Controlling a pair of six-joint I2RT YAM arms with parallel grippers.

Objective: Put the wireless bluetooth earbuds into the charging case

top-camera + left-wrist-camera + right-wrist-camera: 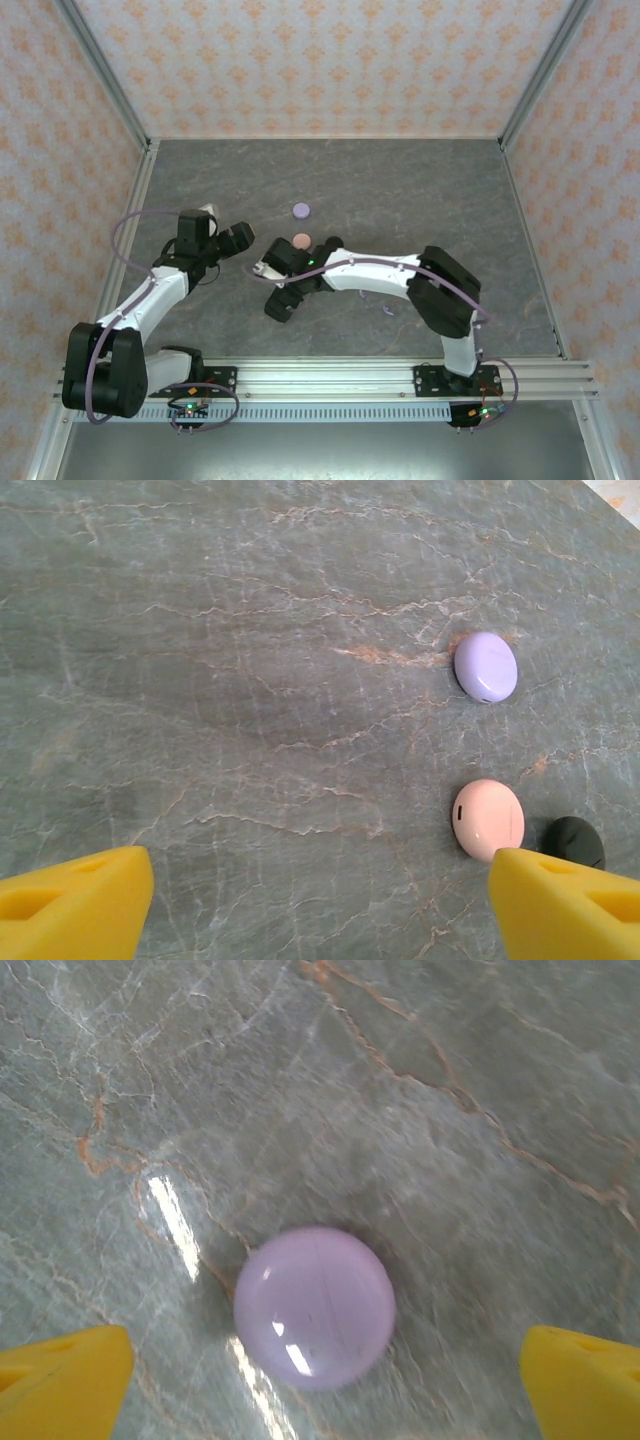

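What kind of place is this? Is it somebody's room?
Probably a robot test booth, not a home: a left arm and a right arm bolted to a metal rail, at a stone-look table, with patterned walls boxing it in.

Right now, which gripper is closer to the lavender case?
Right. The right gripper hangs open just short of the lavender case, centred between its fingers. The left gripper is farther off, with the case well ahead to its right.
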